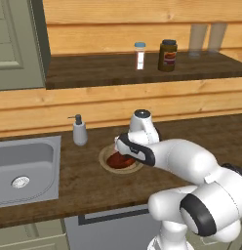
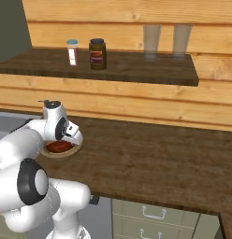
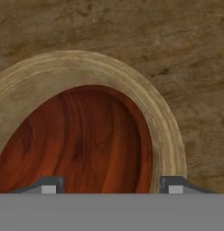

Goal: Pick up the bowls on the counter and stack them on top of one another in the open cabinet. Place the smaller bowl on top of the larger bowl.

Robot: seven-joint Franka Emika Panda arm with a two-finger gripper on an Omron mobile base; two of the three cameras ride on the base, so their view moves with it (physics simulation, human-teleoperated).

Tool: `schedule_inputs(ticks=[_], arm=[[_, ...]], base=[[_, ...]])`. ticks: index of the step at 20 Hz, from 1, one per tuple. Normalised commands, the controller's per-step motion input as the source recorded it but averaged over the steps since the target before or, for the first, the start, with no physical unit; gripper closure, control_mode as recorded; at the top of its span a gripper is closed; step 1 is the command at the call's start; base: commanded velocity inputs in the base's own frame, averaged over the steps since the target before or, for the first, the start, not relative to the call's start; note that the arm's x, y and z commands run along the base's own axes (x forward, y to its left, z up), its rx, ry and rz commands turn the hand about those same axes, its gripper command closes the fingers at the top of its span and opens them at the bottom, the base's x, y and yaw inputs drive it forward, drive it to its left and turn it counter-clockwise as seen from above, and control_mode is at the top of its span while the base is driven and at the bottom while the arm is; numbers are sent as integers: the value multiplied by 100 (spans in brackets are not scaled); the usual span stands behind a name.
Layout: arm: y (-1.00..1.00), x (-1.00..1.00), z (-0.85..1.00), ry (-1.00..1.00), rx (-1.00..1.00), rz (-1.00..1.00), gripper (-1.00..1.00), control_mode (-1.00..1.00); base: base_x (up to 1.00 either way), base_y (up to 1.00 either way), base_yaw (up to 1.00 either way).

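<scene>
Bowls nested on the bench (image 1: pixel 84 180), your pincer (image 3: pixel 109 184) just above.
Your red bowl (image 3: pixel 82 140) sits inside the tan bowl (image 3: pixel 165 131), between the soap bottle (image 1: pixel 79 131) and arm; pincer tips stand apart, holding nothing.

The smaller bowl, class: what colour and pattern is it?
The smaller bowl is reddish-brown with curved darker wood grain, nested inside the tan larger bowl; the hand view shows it best.

No legible text; jar (image 1: pixel 167 55) label blurred.
</scene>
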Motion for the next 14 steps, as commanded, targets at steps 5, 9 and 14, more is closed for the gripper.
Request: schedule_inputs(ticks=[5,9,14], arm=[[0,0,26,1,-7,0,-100,-100],[-11,-1,13,0,0,0,-100,-100],[-35,0,-4,0,0,-1,-100,-100]], base=[[0,0,0],[0,0,0],[0,0,0]])
